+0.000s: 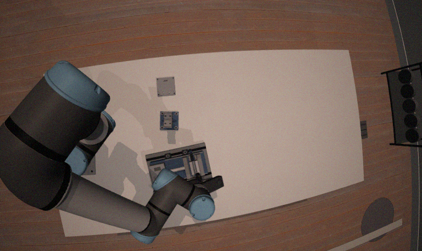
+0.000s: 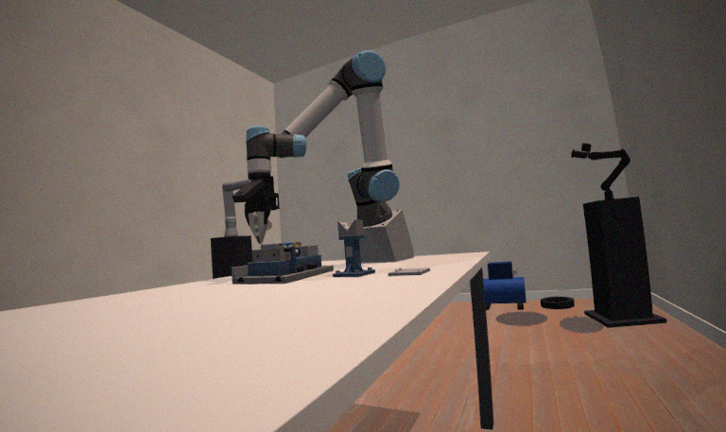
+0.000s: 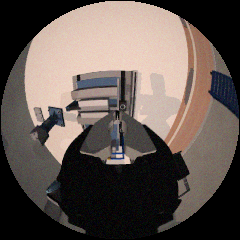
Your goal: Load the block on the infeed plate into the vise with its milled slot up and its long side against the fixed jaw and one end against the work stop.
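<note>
My gripper is shut and empty, fingers pointing down above the end of the vise away from the work stop. A pale block, apparently the part, lies between the vise jaws. Its long side looks close to the fixed jaw; contact is unclear. The moving jaw is on the other side. The dark work stop is at the part's far end; whether they touch is unclear. The slot's direction and the low bars cannot be made out.
The infeed plate has no part on it. The V-block stands empty on its blue post between that plate and the vise. The arm's wrist hangs over the vise's near side in the top view.
</note>
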You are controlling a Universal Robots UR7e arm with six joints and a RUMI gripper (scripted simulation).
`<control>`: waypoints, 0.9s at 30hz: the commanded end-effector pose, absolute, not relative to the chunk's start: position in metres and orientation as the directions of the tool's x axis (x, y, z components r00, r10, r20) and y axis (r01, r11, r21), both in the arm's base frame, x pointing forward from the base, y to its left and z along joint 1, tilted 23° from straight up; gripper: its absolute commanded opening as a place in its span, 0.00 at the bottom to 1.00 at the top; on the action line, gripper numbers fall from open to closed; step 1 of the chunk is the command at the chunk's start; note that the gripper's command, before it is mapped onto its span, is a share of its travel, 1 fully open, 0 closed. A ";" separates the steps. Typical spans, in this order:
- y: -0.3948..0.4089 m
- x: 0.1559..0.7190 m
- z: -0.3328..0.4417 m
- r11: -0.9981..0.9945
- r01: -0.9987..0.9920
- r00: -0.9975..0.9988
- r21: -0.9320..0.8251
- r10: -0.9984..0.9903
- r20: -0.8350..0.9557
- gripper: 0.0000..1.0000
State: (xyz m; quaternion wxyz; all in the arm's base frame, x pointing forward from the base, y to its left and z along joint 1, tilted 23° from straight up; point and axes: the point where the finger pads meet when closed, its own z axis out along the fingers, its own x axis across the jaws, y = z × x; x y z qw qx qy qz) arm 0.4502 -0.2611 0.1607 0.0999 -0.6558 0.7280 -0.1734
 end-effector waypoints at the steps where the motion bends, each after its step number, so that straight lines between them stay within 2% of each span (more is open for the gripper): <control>1: -0.261 0.450 0.161 0.079 -0.920 -0.120 -0.384 -0.989 0.083 0.00; 27: -0.261 0.450 0.161 0.079 -0.920 -0.120 -0.384 -0.989 0.083 0.00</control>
